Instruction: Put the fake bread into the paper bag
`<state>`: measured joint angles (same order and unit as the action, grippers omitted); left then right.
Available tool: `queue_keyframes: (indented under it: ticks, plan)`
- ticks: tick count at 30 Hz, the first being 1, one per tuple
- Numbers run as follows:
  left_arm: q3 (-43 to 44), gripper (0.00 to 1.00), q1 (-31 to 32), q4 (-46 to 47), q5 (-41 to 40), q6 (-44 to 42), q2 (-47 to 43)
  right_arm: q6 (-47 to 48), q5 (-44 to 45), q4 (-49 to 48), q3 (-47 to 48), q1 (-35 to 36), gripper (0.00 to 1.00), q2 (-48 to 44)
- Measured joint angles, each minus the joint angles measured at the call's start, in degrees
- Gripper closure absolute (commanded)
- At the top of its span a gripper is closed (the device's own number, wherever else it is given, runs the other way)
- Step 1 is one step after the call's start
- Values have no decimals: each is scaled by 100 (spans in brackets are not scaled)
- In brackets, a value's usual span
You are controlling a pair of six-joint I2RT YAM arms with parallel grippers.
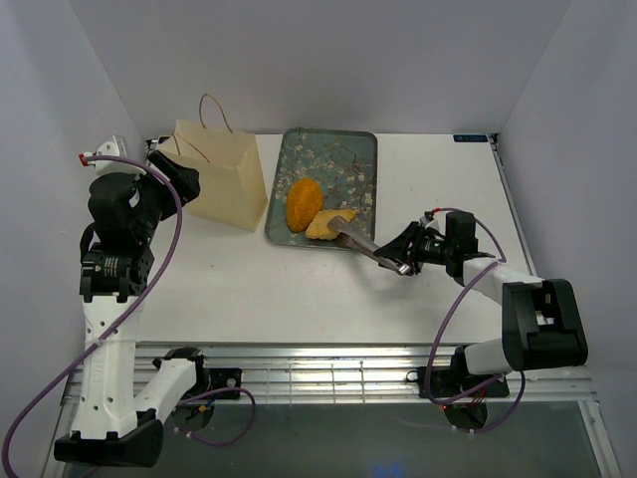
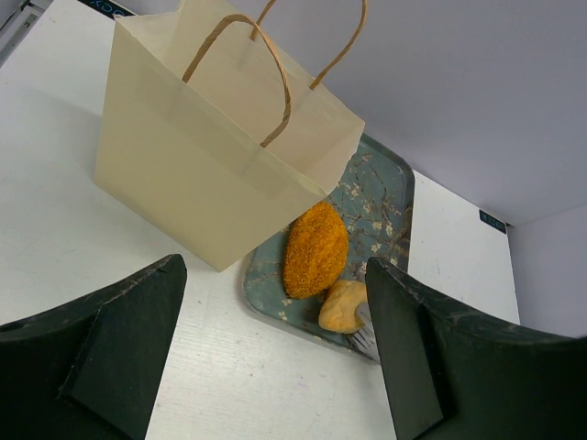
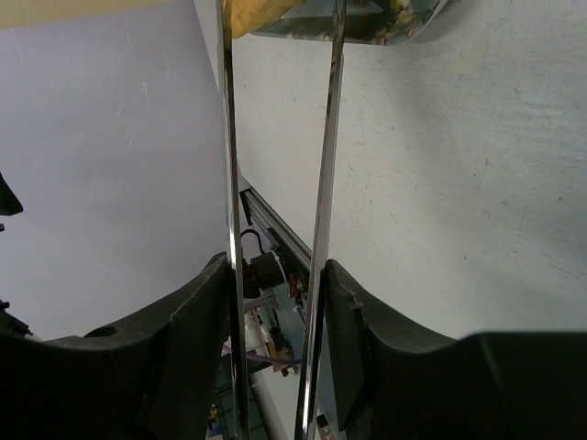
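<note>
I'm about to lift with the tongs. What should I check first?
1. Right pincer gripping the tongs: ok.
2. Tong tips straddling the tan bread piece: ok; firm squeeze: cannot tell.
3. Orange loaf apart from that piece: not ok, they look to be touching.
4. Paper bag upright beside the tray: ok.
5. Bag mouth open enough: cannot tell.
6. Left pincer open and empty near the bag: ok.
</note>
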<state>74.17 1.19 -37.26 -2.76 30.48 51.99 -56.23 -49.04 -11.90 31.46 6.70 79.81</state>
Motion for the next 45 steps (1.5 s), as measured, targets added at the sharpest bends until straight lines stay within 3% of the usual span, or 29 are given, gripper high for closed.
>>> queue_keyframes:
  ticks: [14, 20, 25, 33, 45]
  plan:
    - [0, 11, 0, -2, 0, 0, -35, -92, 79, -166, 26, 0, 77, -9]
    - [0, 11, 0, -4, 0, 0, -83, 20, 199, -33, 26, 0, 80, -363]
    - [0, 11, 0, -4, -4, 0, -107, 476, 516, 680, 304, 2, 80, -809]
    - [20, 11, 0, -24, -260, -109, -120, 1499, 1460, 1974, 2070, 382, 81, -970]
    - [273, 11, 0, -136, -601, -299, -260, 3368, 3877, 3316, 5993, 3049, 82, 603]
